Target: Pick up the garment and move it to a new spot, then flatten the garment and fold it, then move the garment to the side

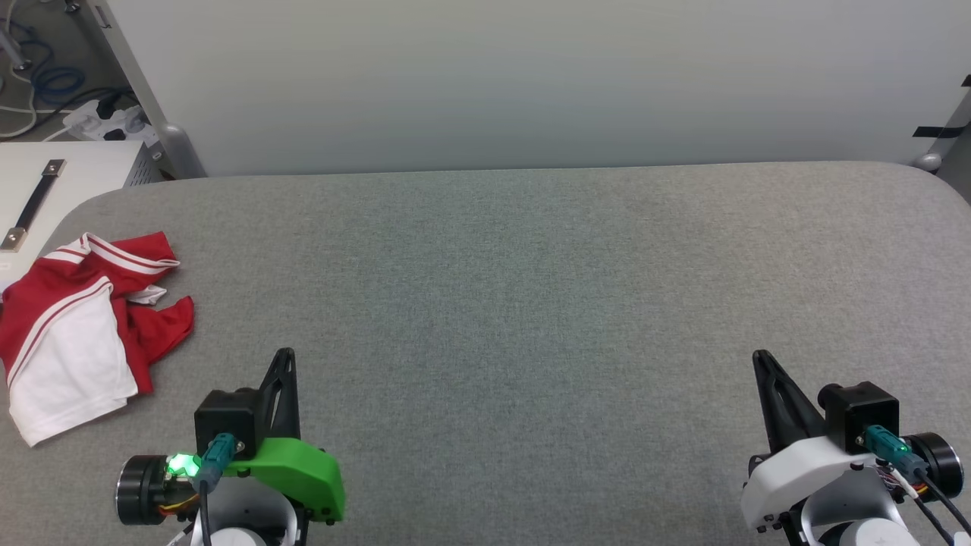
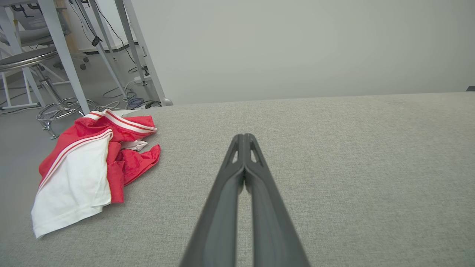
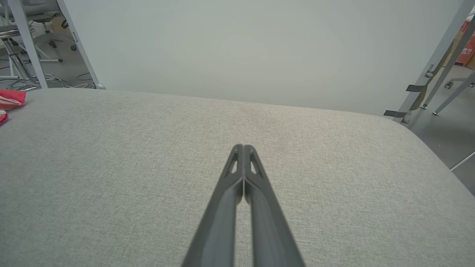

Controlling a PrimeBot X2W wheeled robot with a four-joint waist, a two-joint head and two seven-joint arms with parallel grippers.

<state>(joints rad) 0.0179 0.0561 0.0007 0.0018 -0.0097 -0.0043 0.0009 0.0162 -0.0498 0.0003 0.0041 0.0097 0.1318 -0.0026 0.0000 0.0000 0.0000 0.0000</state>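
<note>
The garment (image 1: 83, 318) lies crumpled at the table's left edge: red fabric with a white sleeve and red-and-white striped trim. The left wrist view has the same heap (image 2: 89, 163) at its left, and a red scrap of it (image 3: 11, 99) shows at the left rim of the right wrist view. My left gripper (image 1: 285, 356) is shut with nothing in it, hovering to the right of the garment and nearer me, tips pressed together (image 2: 243, 136). Far across the table at the lower right my right gripper (image 1: 760, 356) is shut too, holding nothing (image 3: 243, 147).
The grey fabric table (image 1: 516, 288) spreads wide between the two arms, with rounded far corners. A white wall panel (image 1: 531, 76) stands behind it. A white box with a strap handle (image 1: 45, 189) sits off the left edge. Stools and cables (image 2: 48, 74) stand on the floor beyond.
</note>
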